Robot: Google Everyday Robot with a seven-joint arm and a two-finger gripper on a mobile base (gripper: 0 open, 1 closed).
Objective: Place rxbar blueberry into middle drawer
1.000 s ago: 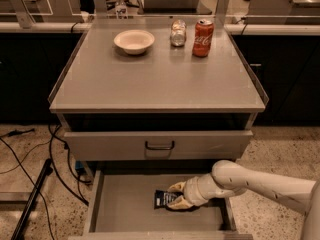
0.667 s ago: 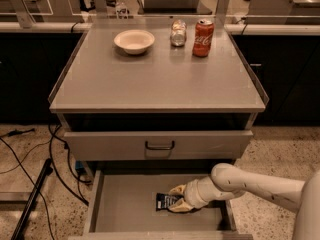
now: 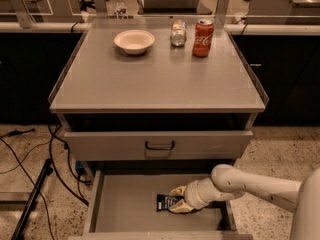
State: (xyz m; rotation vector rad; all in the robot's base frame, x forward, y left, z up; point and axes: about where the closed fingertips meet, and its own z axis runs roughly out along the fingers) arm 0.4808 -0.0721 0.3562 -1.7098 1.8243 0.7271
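Observation:
The rxbar blueberry (image 3: pixel 166 202), a dark blue wrapper with white print, is low over the grey floor of the open middle drawer (image 3: pixel 125 206), near its centre. My gripper (image 3: pixel 179 201) reaches in from the right on a white arm and is opening at the bar's right end, with one yellowish finger (image 3: pixel 178 191) above it and one below. I cannot tell whether the bar touches the drawer floor.
Above the open drawer is a grey drawer front with a small black handle (image 3: pixel 160 145). On the cabinet top (image 3: pixel 150 79) stand a white bowl (image 3: pixel 134 41), a can lying on its side and a red soda can (image 3: pixel 203 30). Cables and a black stand leg (image 3: pixel 30 199) lie on the floor at left.
My gripper and the bar have sunk slightly lower in the open drawer. Nothing else at the cabinet has moved.

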